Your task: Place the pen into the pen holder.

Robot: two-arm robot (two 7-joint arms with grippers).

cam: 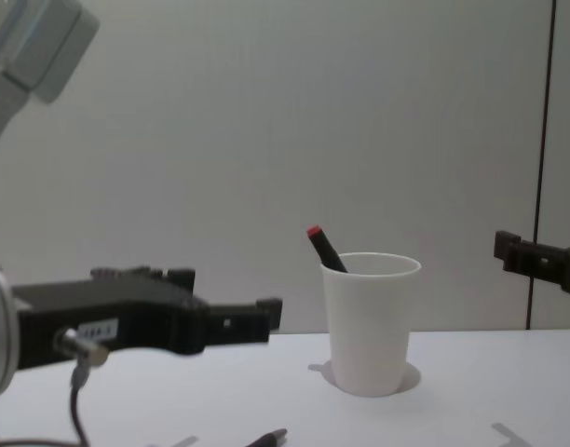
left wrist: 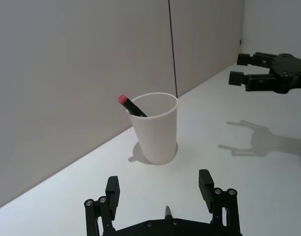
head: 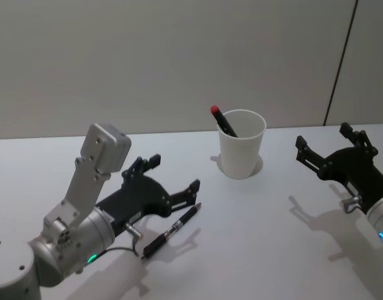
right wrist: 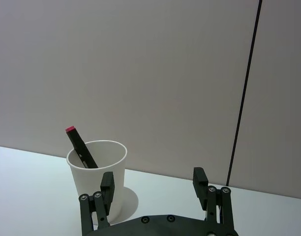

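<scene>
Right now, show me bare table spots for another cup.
Free: the table between the pen holder and the right tool, and the near edge right of the pen. Crowded: around the left tool, with the pen lying beside it.

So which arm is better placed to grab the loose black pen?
Left: the left pincer, open, hovers right by the slim black pen; the right pincer is beyond the white paper cup.

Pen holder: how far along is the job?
Done: one red-capped pen already stands tilted in the pen holder. In hand: nothing; the left tool is open beside a black pen lying flat on the table. Still to do: grip that pen, lift it and drop it in. The right tool hangs open to the holder's right.
</scene>
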